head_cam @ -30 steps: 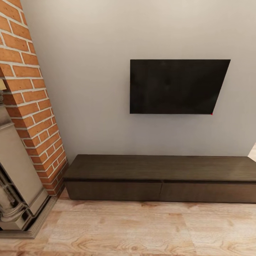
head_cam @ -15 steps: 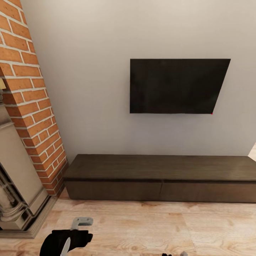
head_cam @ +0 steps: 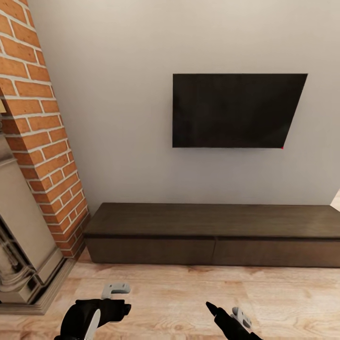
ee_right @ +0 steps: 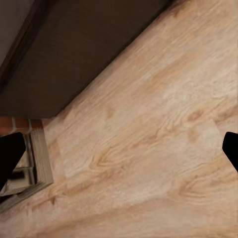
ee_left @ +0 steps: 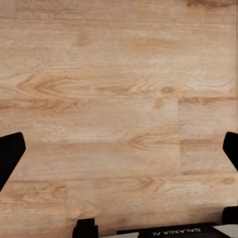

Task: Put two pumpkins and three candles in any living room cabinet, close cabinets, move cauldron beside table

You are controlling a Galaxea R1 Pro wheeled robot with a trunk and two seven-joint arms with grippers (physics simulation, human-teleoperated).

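The cabinet [head_cam: 212, 236] is a long, low dark-brown console against the white wall, and both of its flat drawer fronts sit flush and shut. Its dark front [ee_right: 84, 54] also appears in the right wrist view, above the plank floor. My left gripper [head_cam: 111, 302] hovers over the floor short of the cabinet's left end, open, with bare floor between its fingers [ee_left: 10, 153]. My right gripper [head_cam: 225, 312] hangs in front of the cabinet's middle, open and empty, fingertips [ee_right: 230, 148] spread wide. The pumpkins, candles, cauldron and table are out of view.
A black TV [head_cam: 236, 111] hangs on the wall above the cabinet. A brick chimney [head_cam: 42, 141] and a stone fireplace surround [head_cam: 23, 255] stand to the left, with the hearth edge [ee_right: 39, 163] close to the cabinet's end. Light wood floor [head_cam: 189, 293] lies in front.
Both arms have risen into the head view from below, the left one first and then the right. The camera has tilted slightly, so the picture has shifted a little.
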